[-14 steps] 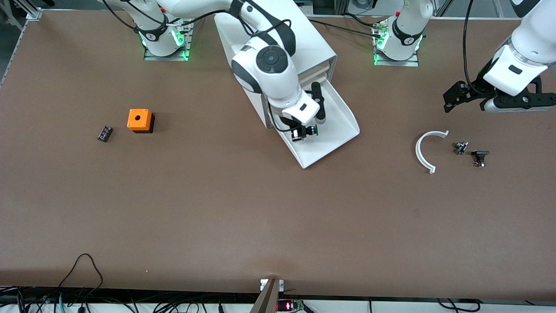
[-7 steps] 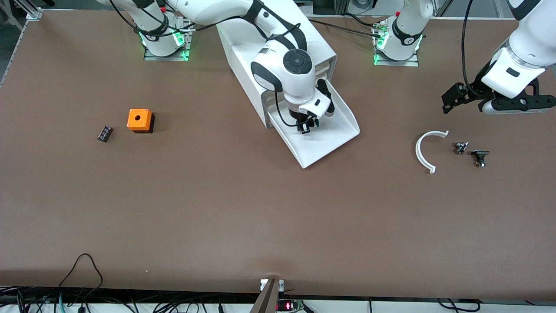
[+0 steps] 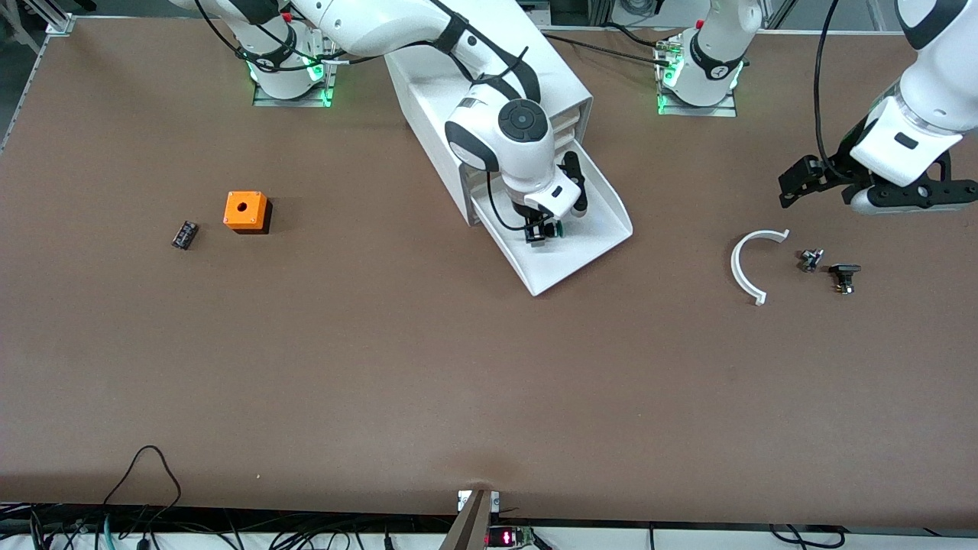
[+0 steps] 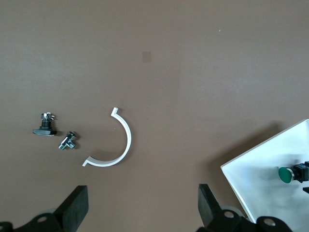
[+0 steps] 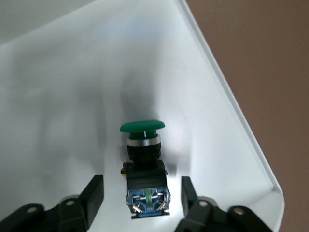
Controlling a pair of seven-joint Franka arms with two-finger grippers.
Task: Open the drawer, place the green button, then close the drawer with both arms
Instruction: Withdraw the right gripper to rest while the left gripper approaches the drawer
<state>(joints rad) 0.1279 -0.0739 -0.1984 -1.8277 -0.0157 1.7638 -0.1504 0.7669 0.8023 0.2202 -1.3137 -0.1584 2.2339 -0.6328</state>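
Observation:
The lowest drawer (image 3: 584,248) is pulled out of the white cabinet (image 3: 561,84) as a shallow white tray. The button (image 3: 557,228) lies on its side on the tray floor, with its green cap (image 5: 142,126) pointing away from my right gripper. My right gripper (image 3: 539,231) is low in the drawer. It is open, with one finger on each side of the button's blue-black body (image 5: 146,189) and a gap on both sides. My left gripper (image 3: 905,197) is open and empty above the table at the left arm's end. Its wrist view shows the drawer's corner (image 4: 270,179) and the button (image 4: 286,174).
A white arc-shaped part (image 3: 739,267) and two small black-and-metal parts (image 3: 810,260) (image 3: 844,275) lie below the left gripper. An orange cube with a hole (image 3: 245,211) and a small black part (image 3: 184,234) lie toward the right arm's end.
My right gripper has moved across the drawer and down into the tray. The button now rests on the tray floor. The left arm has shifted slightly.

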